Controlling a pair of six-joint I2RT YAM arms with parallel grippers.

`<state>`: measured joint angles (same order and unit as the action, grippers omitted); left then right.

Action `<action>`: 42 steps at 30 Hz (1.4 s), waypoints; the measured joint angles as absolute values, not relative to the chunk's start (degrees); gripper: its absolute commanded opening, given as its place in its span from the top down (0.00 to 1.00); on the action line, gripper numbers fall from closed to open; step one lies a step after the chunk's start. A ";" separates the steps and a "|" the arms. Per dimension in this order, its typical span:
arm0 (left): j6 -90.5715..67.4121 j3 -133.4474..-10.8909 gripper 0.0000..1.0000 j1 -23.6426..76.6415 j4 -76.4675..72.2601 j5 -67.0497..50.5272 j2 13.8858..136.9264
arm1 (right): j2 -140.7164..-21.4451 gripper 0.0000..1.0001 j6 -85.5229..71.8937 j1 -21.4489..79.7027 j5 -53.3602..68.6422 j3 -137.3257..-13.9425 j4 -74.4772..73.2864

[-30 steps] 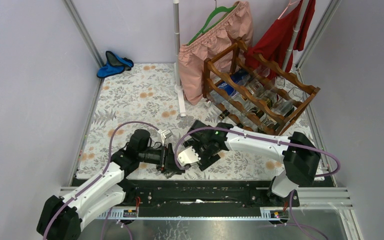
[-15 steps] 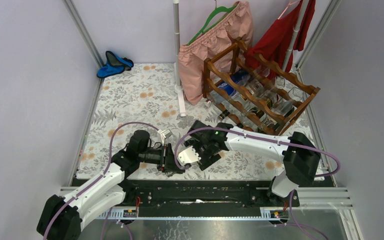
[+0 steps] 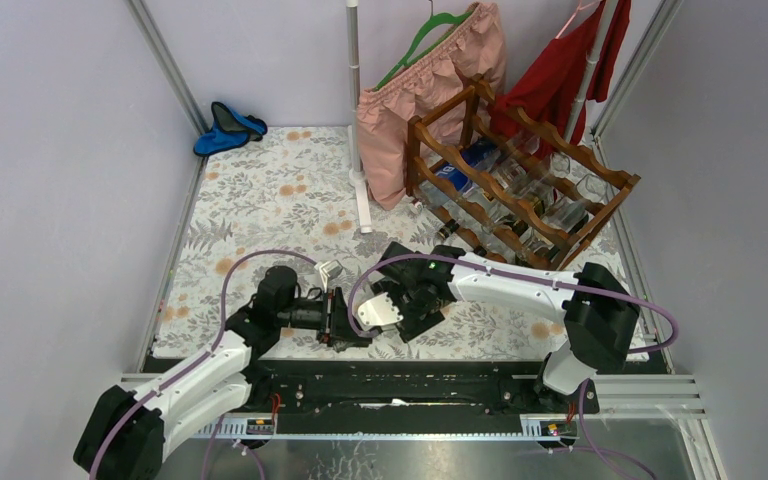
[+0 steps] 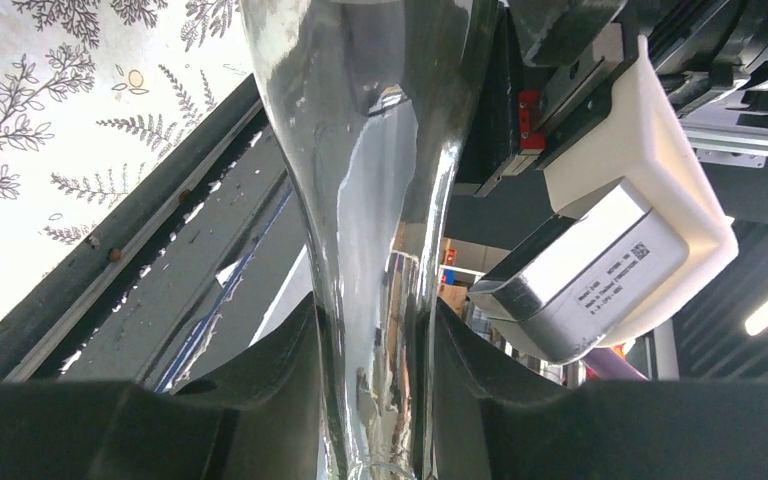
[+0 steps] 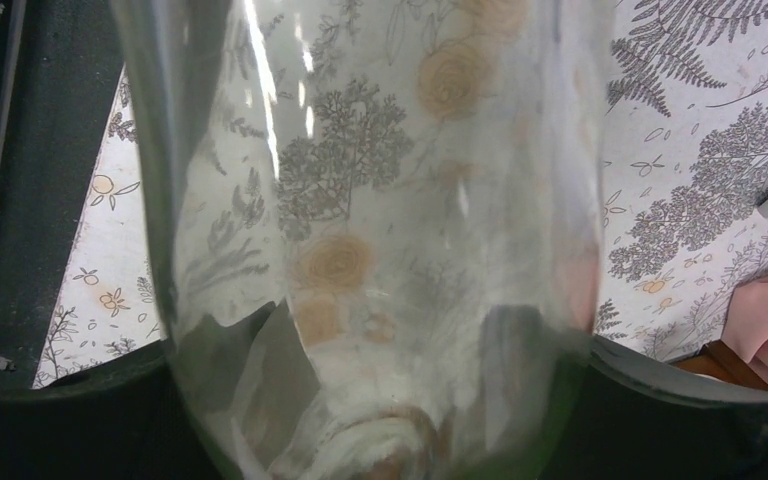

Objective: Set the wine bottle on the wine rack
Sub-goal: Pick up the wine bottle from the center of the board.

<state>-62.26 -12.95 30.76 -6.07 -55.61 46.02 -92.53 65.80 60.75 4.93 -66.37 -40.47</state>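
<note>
A clear glass wine bottle (image 4: 370, 200) is held low over the flowered table near its front edge, between my two grippers. My left gripper (image 4: 375, 335) is shut on its narrow neck, and both black fingers (image 4: 260, 370) press the glass. My right gripper (image 5: 380, 360) holds the wide body (image 5: 380, 200), which fills the gap between its fingers. In the top view the left gripper (image 3: 345, 320) and right gripper (image 3: 397, 308) face each other, and the bottle hardly shows. The reddish-brown wine rack (image 3: 520, 180) stands at the back right.
Several bottles lie in the rack (image 3: 535, 205). A pink garment (image 3: 415, 100) hangs by a white pole (image 3: 357, 120) just left of and behind the rack, and a red one behind the rack's right part. Blue slippers (image 3: 225, 125) lie at the back left. A black rail (image 3: 410, 385) runs along the near edge.
My left gripper has closed on the bottle's neck. The left arm's elbow has shifted slightly to the right. The right arm has kept still.
</note>
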 measured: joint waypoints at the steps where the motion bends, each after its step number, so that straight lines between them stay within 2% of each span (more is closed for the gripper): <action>1: -63.13 -12.38 1.00 30.76 -7.27 -55.77 46.04 | -92.53 0.13 65.67 60.75 4.93 -66.37 -40.62; 5: -65.56 -11.40 1.00 30.76 -9.93 -56.18 46.41 | -92.53 0.01 64.45 60.75 4.99 -66.37 -40.86; 19: -71.05 -9.76 1.00 30.50 -14.74 -55.33 46.54 | -92.20 0.00 59.05 60.58 7.33 -73.10 -45.25; 25: -70.96 -9.17 1.00 30.17 -15.64 -54.70 45.58 | -88.97 0.00 55.96 59.99 17.21 -87.42 -50.06; 29: -70.08 -9.17 1.00 28.05 -15.68 -55.33 45.58 | -83.92 0.00 52.73 54.63 26.85 -98.24 -51.57; 32: -70.02 -9.30 1.00 24.69 -17.17 -55.66 46.46 | -80.34 0.00 50.59 48.82 31.40 -101.80 -52.12; 42: -69.87 -18.70 1.00 20.78 -26.28 -55.07 57.87 | -72.18 0.00 43.24 37.74 36.32 -99.96 -52.69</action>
<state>-69.87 -18.70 20.78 -26.28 -55.07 57.87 -72.18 43.24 37.74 36.32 -99.96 -52.69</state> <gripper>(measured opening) 0.426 0.996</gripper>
